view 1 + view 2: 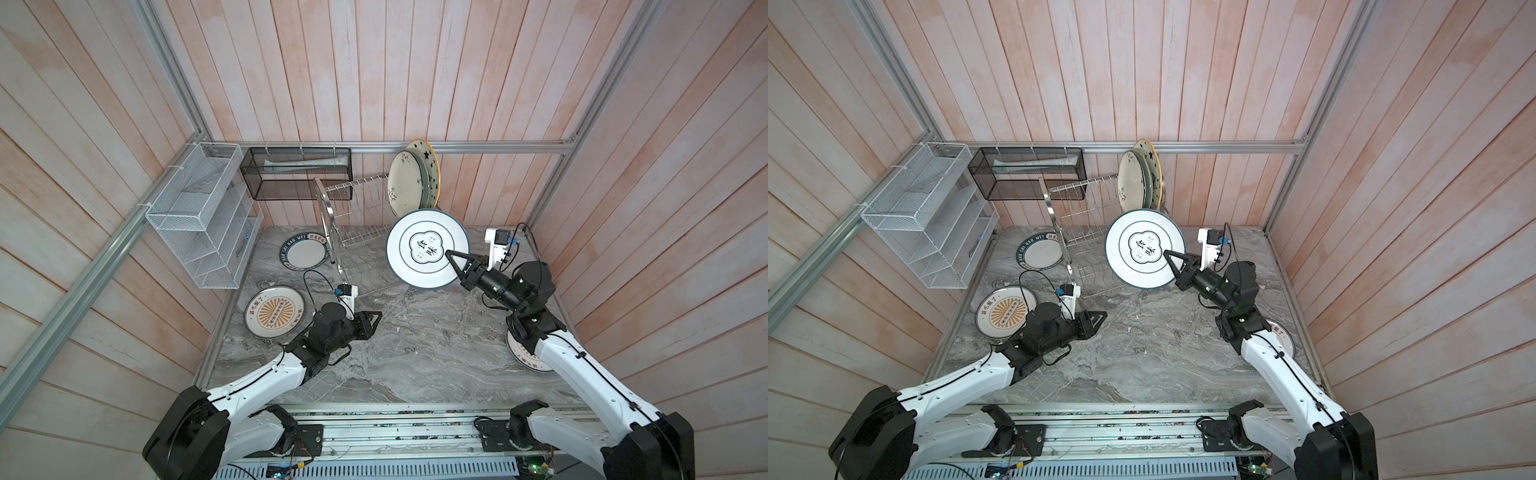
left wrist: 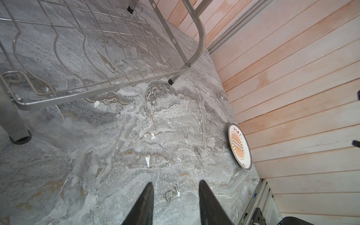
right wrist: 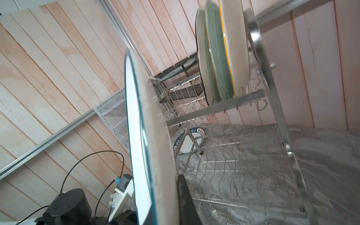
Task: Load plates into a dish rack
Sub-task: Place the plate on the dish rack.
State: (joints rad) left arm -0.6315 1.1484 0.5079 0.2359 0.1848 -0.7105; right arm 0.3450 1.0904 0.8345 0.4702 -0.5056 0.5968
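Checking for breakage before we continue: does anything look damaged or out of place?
Small white flecks lie scattered on the table near the rack; they look like chips, source unclear.

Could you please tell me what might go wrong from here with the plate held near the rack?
1. The right gripper pinches the teal-rimmed plate only at its rim, so it may pivot or slip.
2. Three racked plates stand close by on the upper tier of the dish rack; slotting in could knock them.
3. The right arm hangs over a sunburst plate on the table and might clip it.
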